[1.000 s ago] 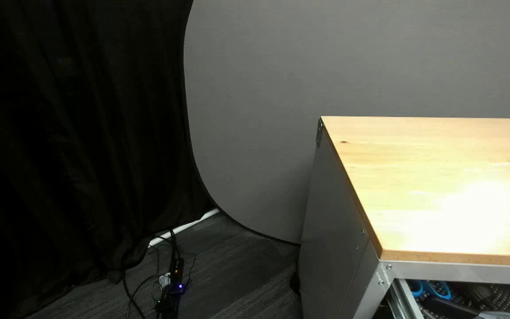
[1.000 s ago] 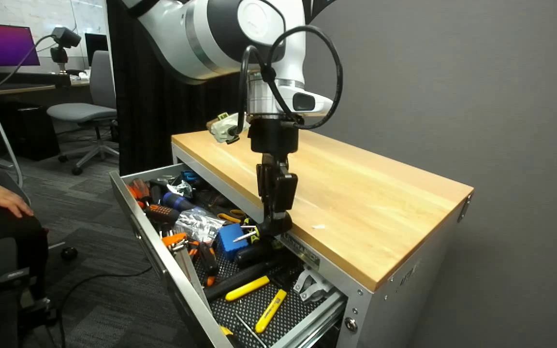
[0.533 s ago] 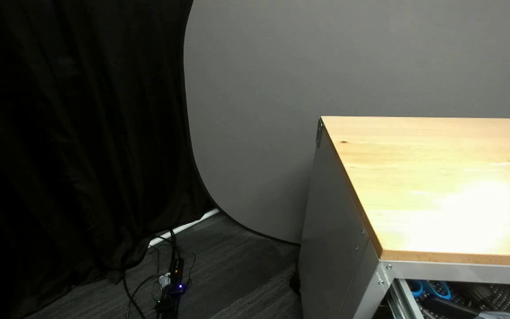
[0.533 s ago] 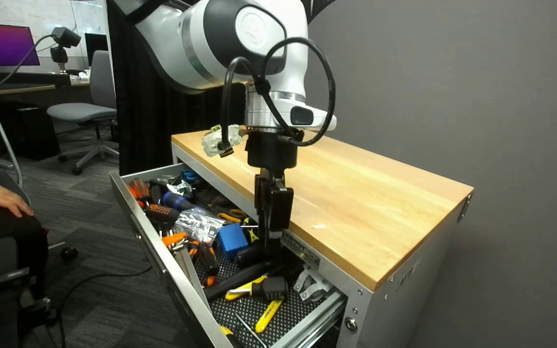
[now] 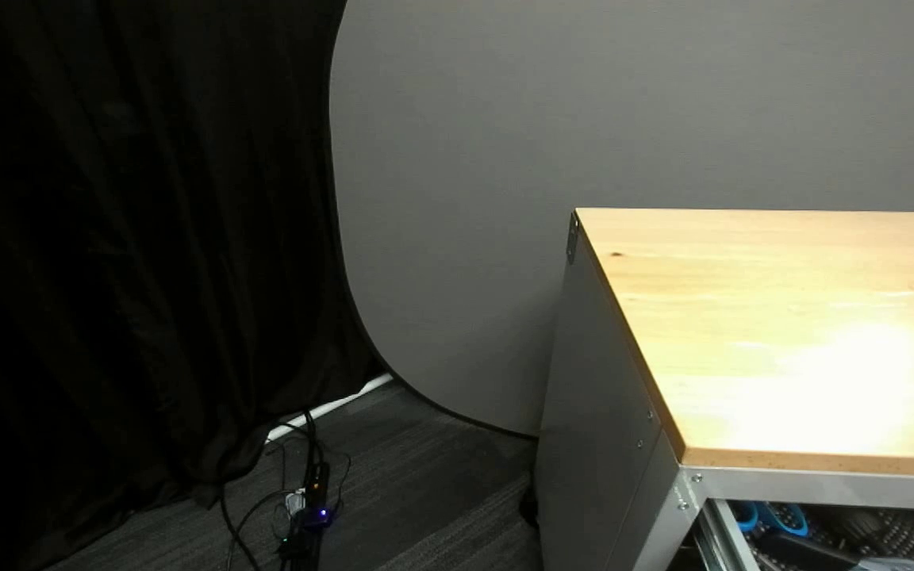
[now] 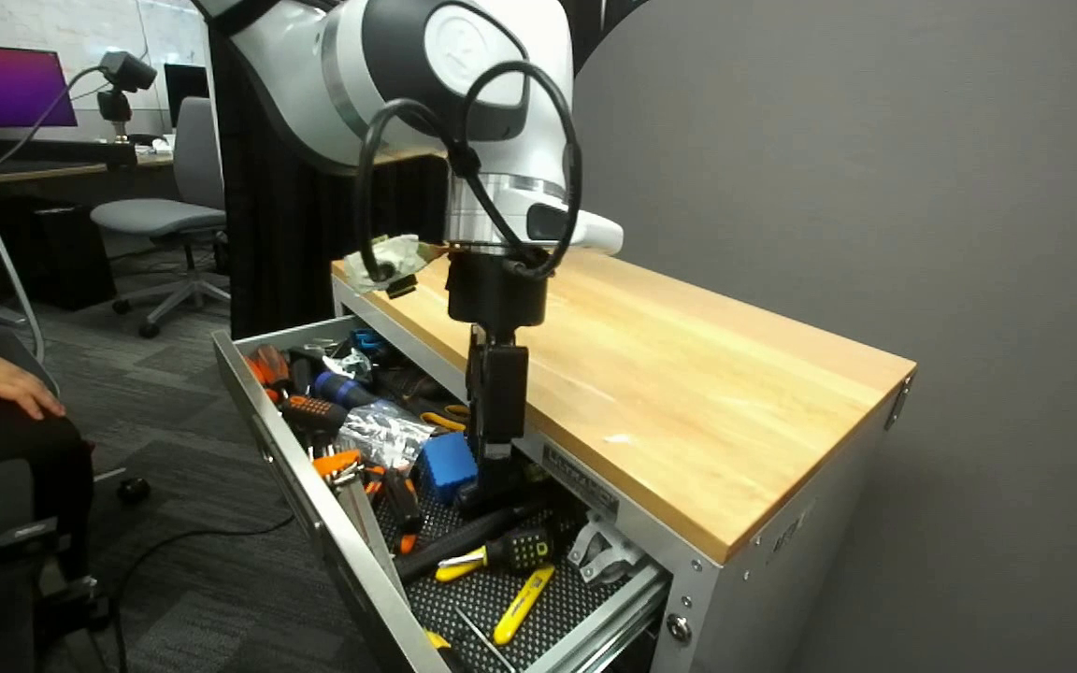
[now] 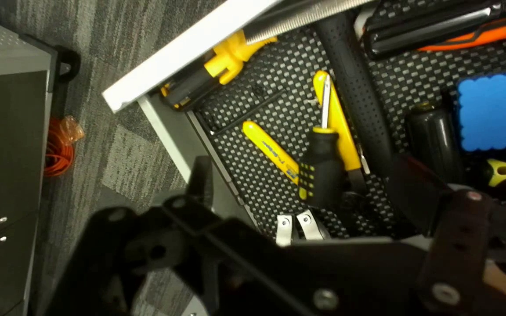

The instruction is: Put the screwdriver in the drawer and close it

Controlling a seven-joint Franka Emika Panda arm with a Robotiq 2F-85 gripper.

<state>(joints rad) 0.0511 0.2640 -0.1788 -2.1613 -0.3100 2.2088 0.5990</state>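
One screwdriver lay loose in the pulled-out drawer: placing looked done, closing still to do
Only a slide rail and part of the contents showed in an exterior view; in an exterior view the gripper hung low over the tools; in the wrist view its fingers stood wide apart, holding nothing, screwdriver shaft over a yellow handle. Next move likely called for lifting clear, then pushing the drawer in
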